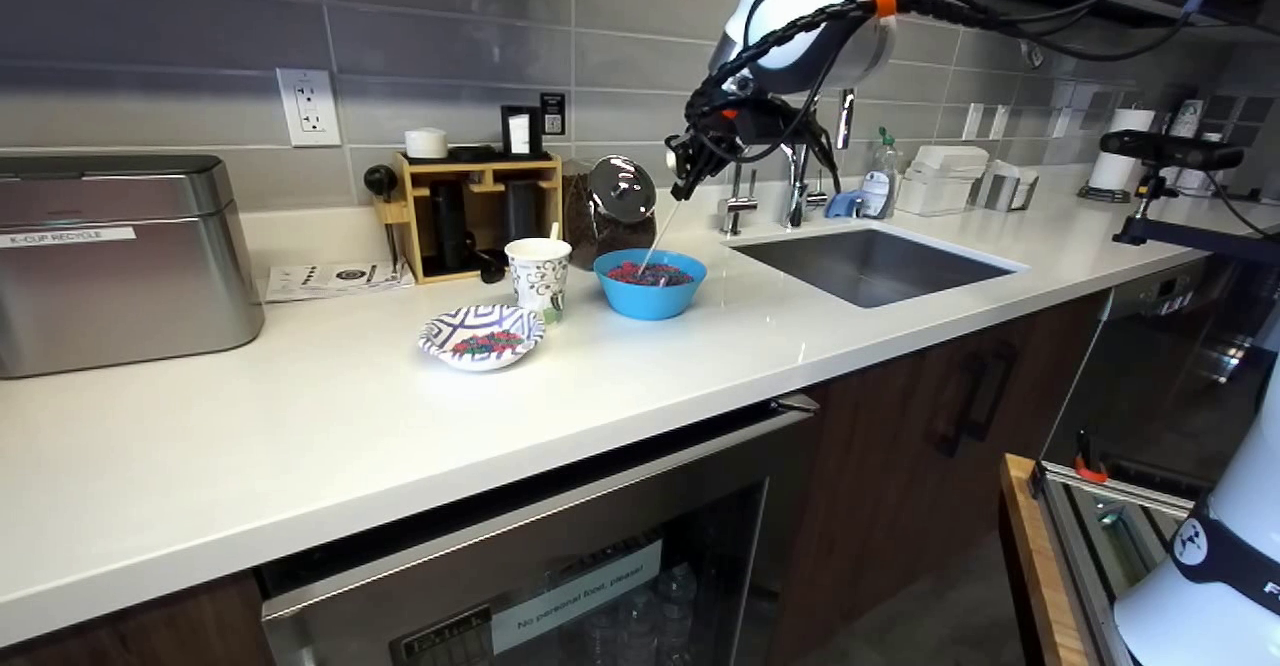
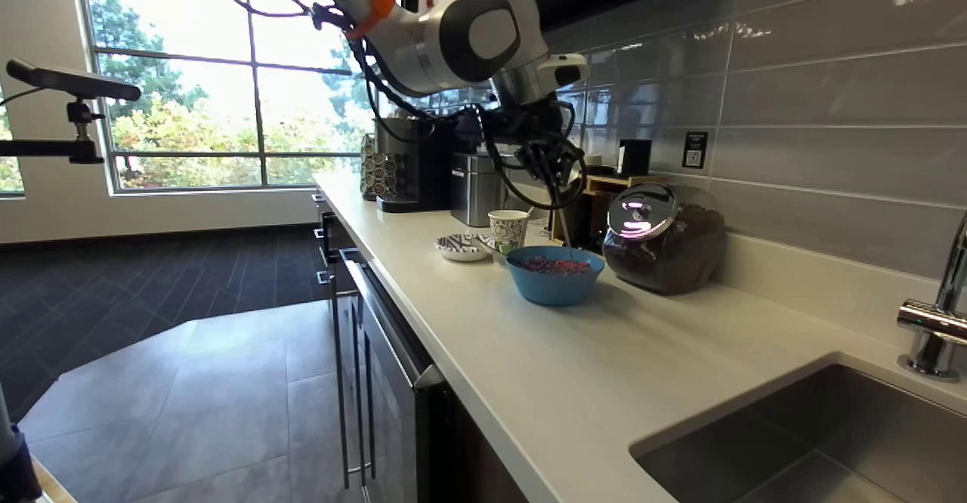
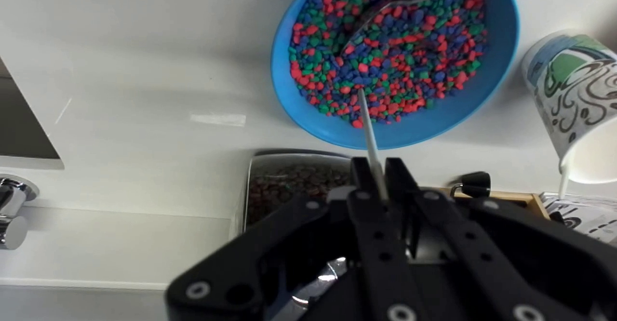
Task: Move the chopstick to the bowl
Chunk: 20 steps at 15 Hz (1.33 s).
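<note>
Black two-fingered claw (image 3: 378,170): pinching a thin, straight, off-white chopstick (image 3: 368,130); how far the stick runs up inside the claw is unclear.
Small round light-blue glossy bowl (image 1: 650,302): beneath the claw, holding loose red, green and blue granules (image 3: 400,65).
Chopstick's tip: slants down from the claw to the granules, inside the bowl; whether sunk in or only touching, I cannot tell.
Curved grey metal utensil (image 3: 388,5): lies in the bowl, farther out from the claw than that tip.
Patterned paper cup (image 3: 573,87): lower than the claw, just beside the bowl, a second pale stick (image 1: 554,231) in it.
Letting go: seems the one step not yet done; if the granules hold the tip only shallowly, the leaning chopstick could slide or topple over the rim.
Pressing lower: the tip might meet the bowl's floor, making the stick pivot in the narrow grip or shifting the bowl.
Swinging sideways: the claw could drag the tip against the utensil, or knock the cup, which looks light.
</note>
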### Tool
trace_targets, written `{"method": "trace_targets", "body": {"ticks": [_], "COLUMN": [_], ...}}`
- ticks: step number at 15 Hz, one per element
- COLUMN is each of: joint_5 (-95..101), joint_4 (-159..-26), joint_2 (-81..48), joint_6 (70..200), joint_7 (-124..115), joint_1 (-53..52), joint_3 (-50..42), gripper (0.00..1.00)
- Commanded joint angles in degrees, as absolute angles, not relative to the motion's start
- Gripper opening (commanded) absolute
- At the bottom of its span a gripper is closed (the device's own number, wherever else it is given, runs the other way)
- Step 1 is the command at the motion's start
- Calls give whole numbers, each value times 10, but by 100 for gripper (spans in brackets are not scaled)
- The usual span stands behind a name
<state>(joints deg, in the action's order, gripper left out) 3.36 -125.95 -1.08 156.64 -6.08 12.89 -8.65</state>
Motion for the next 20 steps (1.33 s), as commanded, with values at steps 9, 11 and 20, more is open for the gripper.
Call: {"method": "trace_targets", "body": {"ticks": [9,11,20], "joint_5": [54,76,176], "joint_4": [-1257,-1267,-1287], "joint_2": [-7,21,188], "joint_6": [1537,1533,1306], "joint_7": [-98,-122,-244], "joint_1": [111,107,114], "joint_3": [-96,-95,-28], "gripper": [100,100,100]}}
